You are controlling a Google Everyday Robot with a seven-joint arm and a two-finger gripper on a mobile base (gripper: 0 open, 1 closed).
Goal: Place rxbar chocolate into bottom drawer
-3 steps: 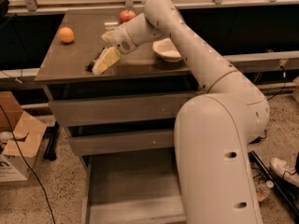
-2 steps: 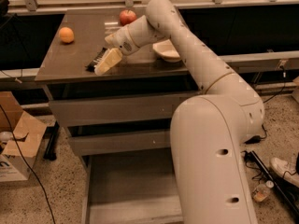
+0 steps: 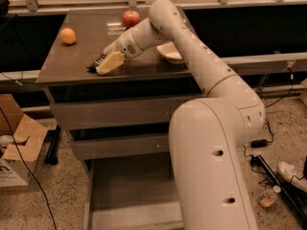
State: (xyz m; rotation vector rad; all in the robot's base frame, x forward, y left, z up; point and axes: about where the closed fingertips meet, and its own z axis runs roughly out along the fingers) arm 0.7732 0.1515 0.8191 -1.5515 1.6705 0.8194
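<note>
The rxbar chocolate (image 3: 96,63) is a small black bar on the front left part of the counter top (image 3: 72,61). My gripper (image 3: 106,63) is down at the counter and closing on it, and the black end of the bar sticks out to the left of the cream fingers (image 3: 112,62). The bar is tilted and sits at or just above the surface. The bottom drawer (image 3: 129,195) is pulled open below the two closed drawers, and its tray is partly hidden by my arm's lower body.
An orange (image 3: 68,36) lies at the counter's back left, a red apple (image 3: 131,18) at the back middle, and a white bowl (image 3: 169,52) to the right behind my arm. A cardboard box (image 3: 19,150) stands on the floor at the left. Cables lie on the floor at the right.
The gripper has stayed at the bar, and the bar's black end has tipped up slightly. My arm's large lower body has shifted a little to the left.
</note>
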